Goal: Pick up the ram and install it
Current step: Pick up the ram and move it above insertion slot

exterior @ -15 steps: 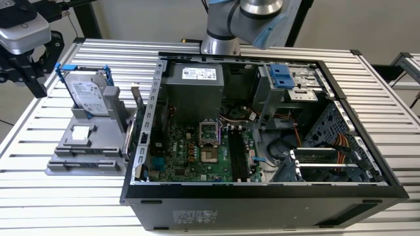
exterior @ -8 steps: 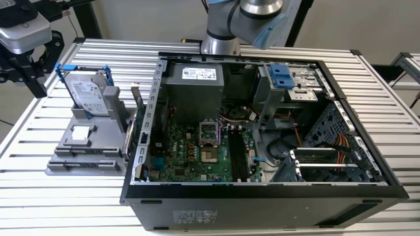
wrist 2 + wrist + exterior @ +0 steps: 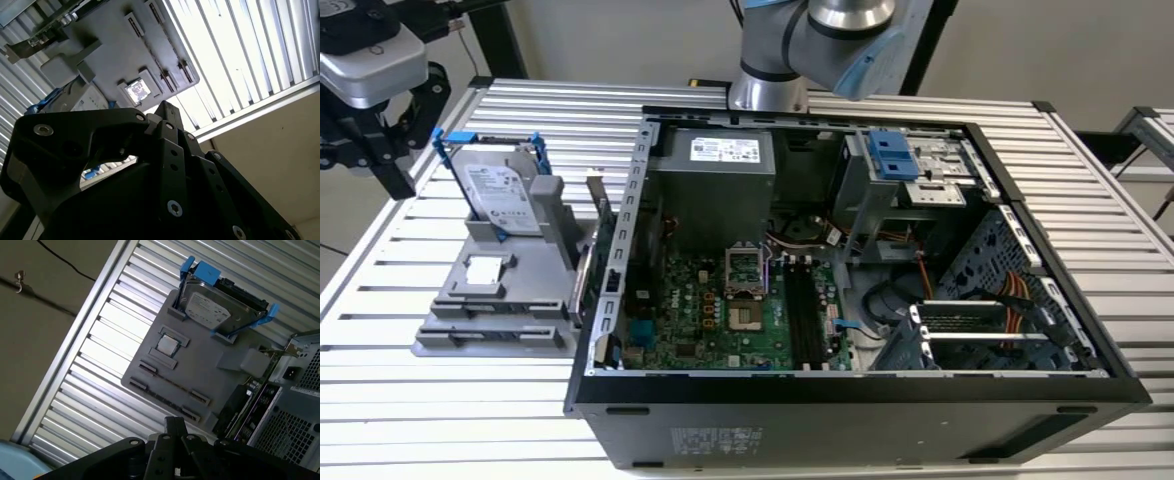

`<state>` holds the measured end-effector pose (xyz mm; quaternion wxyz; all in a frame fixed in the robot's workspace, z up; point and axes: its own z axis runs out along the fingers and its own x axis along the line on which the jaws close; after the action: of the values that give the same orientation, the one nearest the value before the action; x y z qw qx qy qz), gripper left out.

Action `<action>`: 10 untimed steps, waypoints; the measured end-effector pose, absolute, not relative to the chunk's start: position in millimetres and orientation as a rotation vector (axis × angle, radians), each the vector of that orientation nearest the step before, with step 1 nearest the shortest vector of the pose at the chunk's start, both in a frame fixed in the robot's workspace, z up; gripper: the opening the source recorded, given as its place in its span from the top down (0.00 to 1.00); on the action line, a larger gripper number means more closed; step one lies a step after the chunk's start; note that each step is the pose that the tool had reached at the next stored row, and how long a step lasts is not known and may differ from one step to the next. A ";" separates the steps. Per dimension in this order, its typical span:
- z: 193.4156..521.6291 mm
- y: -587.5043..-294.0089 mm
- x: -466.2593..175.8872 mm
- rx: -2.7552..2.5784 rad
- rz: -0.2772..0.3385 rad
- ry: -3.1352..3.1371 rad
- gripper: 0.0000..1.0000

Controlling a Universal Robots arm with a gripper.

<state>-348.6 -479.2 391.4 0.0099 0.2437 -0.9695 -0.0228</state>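
My gripper (image 3: 374,150) hangs over the table's far corner on the exterior view's left, above and behind the grey parts holder (image 3: 494,300). It touches nothing. Its black body fills the foreground in both wrist views (image 3: 165,112) (image 3: 175,427). The holder's long slots (image 3: 167,390) look bare in the first wrist view. Two long dark strips (image 3: 801,310) run along the motherboard's memory slots in the open computer case (image 3: 854,380). I cannot tell whether either of them is the ram.
A silver-labelled hard drive in a blue frame (image 3: 500,190) (image 3: 215,307) stands upright at the holder's far end, with a small square chip (image 3: 167,344) in front of it. A green expansion card (image 3: 603,290) stands between holder and case. Slatted aluminium table (image 3: 400,240) surrounds them.
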 end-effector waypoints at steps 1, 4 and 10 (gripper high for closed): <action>391.4 -479.2 -348.6 0.766 -0.071 -3.025 1.00; 391.4 -479.2 -348.6 0.776 -0.071 -3.023 1.00; 391.4 -479.2 -348.6 0.786 -0.071 -3.020 1.00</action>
<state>-348.6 -479.2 391.4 0.0101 0.2517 -0.9675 -0.0227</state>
